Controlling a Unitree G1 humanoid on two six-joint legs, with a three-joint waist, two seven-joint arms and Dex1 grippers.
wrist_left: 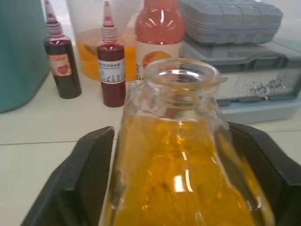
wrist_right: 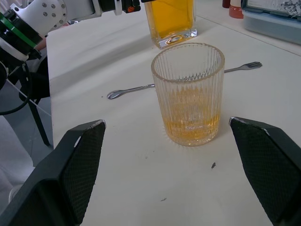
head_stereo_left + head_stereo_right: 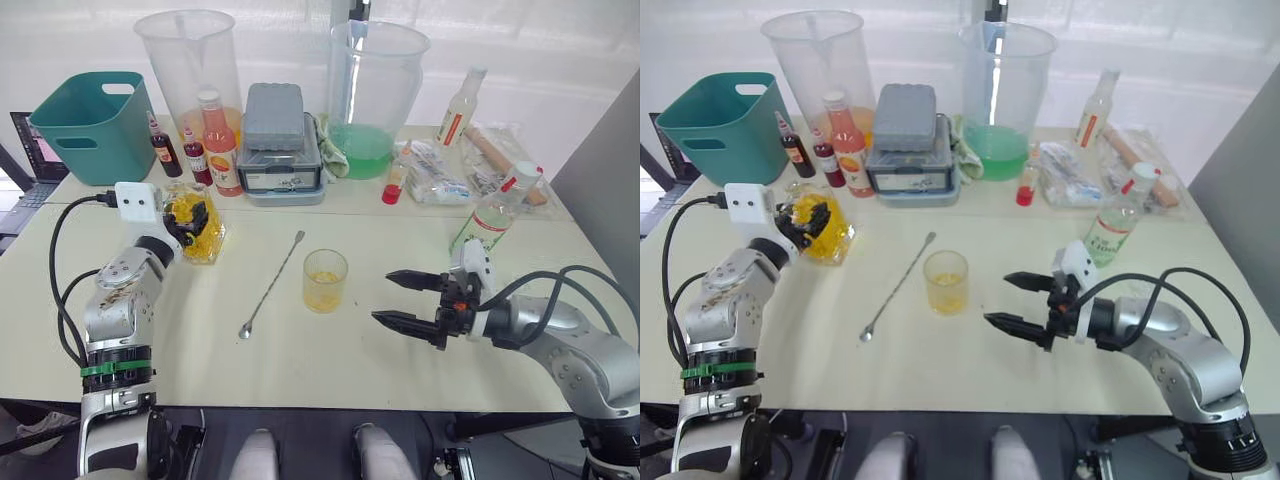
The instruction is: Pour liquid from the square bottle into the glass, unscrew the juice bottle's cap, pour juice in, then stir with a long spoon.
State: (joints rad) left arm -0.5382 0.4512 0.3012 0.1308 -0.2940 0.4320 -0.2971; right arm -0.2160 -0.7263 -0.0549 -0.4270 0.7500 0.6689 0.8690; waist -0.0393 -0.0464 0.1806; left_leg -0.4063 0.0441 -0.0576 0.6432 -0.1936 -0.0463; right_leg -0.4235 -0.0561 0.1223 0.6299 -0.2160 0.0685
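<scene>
The square bottle (image 3: pixel 203 232) stands upright on the table at the left, its neck open and yellow-orange liquid (image 1: pixel 183 179) inside. My left gripper (image 3: pixel 192 222) is opening around the bottle, one finger on each side. The glass (image 3: pixel 325 280) sits mid-table with a shallow layer of yellow liquid (image 2: pixel 190 129) in it. My right gripper (image 3: pixel 383 298) hovers open just right of the glass, its fingertips pointing at it. The long spoon (image 3: pixel 272 283) lies flat on the table left of the glass. The juice bottle (image 3: pixel 487 218) with its white cap (image 3: pixel 521 178) stands behind my right arm.
Along the back stand a teal basket (image 3: pixel 90 125), two big clear pitchers (image 3: pixel 190 60) (image 3: pixel 378 90), a grey case (image 3: pixel 280 140), an orange-red bottle (image 3: pixel 220 145), small dark red bottles (image 3: pixel 165 145) and plastic bags (image 3: pixel 440 170).
</scene>
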